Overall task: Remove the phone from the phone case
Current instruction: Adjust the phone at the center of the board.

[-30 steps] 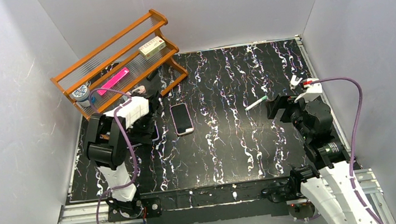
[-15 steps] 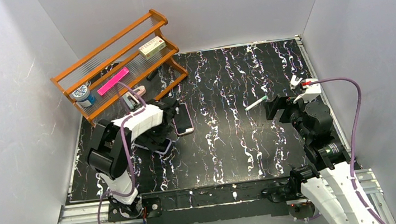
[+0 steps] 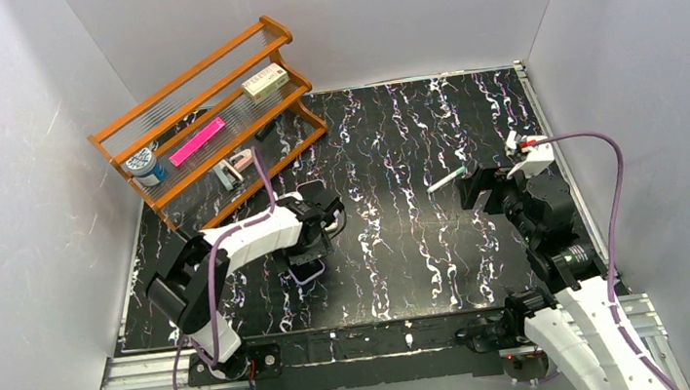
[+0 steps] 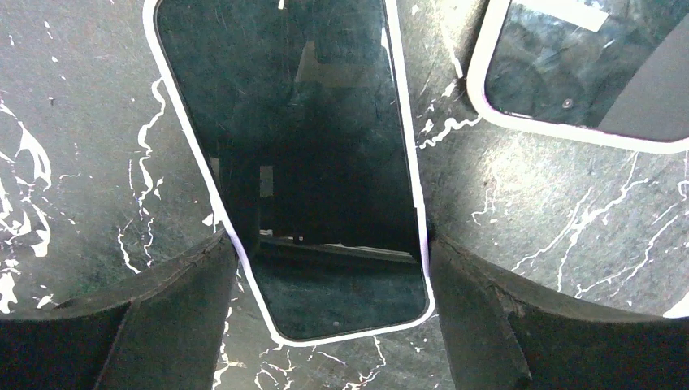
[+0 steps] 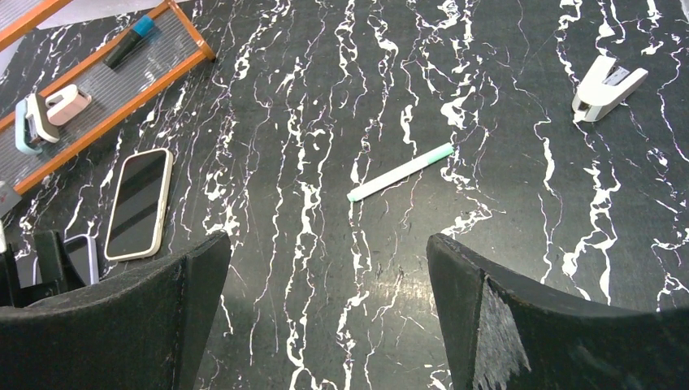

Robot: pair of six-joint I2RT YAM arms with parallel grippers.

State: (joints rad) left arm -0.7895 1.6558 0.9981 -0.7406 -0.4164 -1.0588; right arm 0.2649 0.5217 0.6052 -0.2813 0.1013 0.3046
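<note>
While reaching down left of centre on the marbled table (image 3: 425,245), clamps the lilac-cased phone (image 4: 301,122), flat and screen-up, by both long edges between the fingers of the left gripper (image 4: 329,244). Leaves a white-cased phone (image 4: 569,73) just beside. Holds the right gripper (image 5: 321,244) wide open, empty, above the right side near a mint pen (image 5: 400,171).

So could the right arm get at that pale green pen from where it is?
Probably yes: the pen lies alone on bare table just ahead of the right arm's open fingers, with nothing between them.
</note>
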